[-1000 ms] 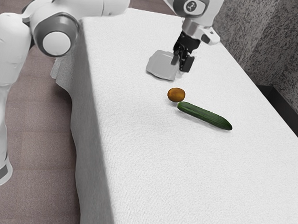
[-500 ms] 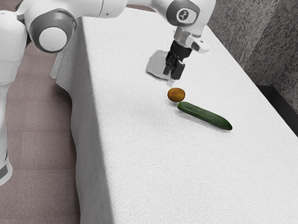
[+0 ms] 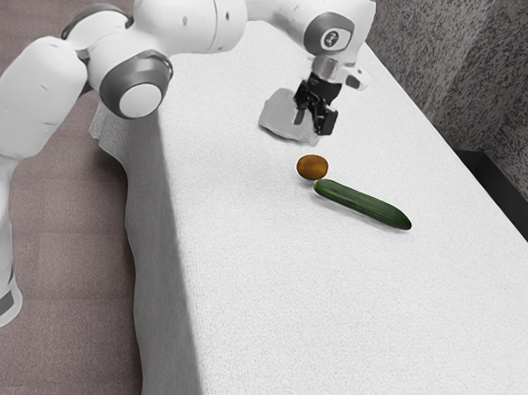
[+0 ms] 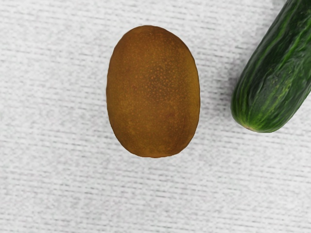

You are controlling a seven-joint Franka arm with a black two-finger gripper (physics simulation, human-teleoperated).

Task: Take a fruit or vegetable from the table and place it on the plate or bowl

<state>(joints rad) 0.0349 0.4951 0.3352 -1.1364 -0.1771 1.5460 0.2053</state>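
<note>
The counter (image 3: 329, 316) was covered by a white cloth (image 3: 167, 272) that hung down over its long edge. A brown kiwi (image 3: 312, 167) lay on the cloth. A dark green cucumber (image 3: 363, 204) lay just beside the kiwi, on the side toward the exterior view's right. Its blunt end was close to the kiwi but not touching it, and its length ran away from the kiwi toward the camera. A flat grey plate (image 3: 277, 117) rested behind the kiwi, farther from the camera and apart from it.
</note>
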